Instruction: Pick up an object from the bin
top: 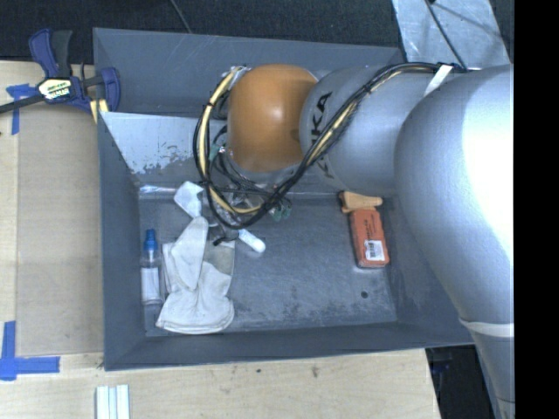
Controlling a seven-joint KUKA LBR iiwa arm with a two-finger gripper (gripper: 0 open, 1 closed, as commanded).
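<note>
Hovering low in the left half of a grey metal bin (262,343), a robot gripper (223,232) hung at the upper edge of a crumpled white cloth (199,286).
Tucked beneath the arm's orange wrist cover (271,116) and its looped cables (208,138), the gripper gave no clear sign of being open or closed, so that could not be told. The cloth lay on the bin floor with a small white cylinder (251,243) just right of its top and a clear blue-capped bottle (150,264) just beside its left edge. An orange labelled box (369,238) lay well apart on the right. A grasp here risked pinching only a loose fold that would slip free. A lift could also drag the bottle or cylinder along, and the hanging cables might snag the cloth.
</note>
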